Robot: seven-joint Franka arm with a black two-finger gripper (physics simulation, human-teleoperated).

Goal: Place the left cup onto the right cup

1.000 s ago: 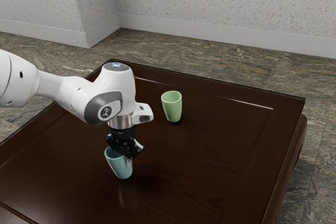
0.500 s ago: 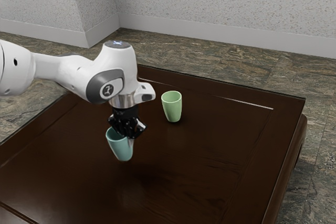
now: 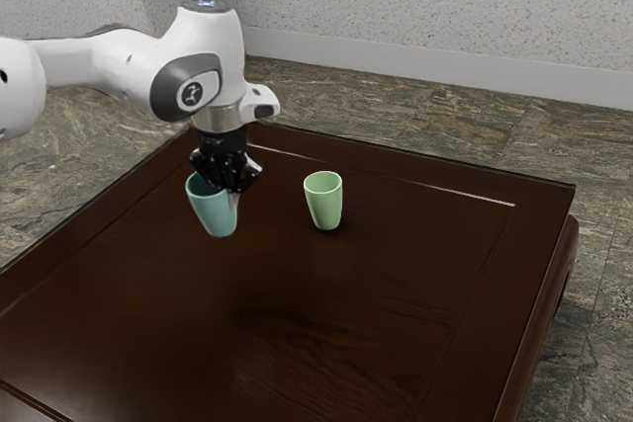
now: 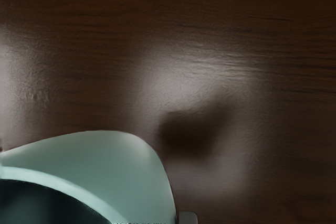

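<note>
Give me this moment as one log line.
phase: holding | gripper: shut on teal cup, above table | green cup: upright on table, not yet stacked

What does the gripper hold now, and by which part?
The teal cup, pinched at its upper rim by the gripper and lifted off the table.

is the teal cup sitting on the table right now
No, the teal cup hangs from the gripper, held clear above the table in the exterior view.
</note>
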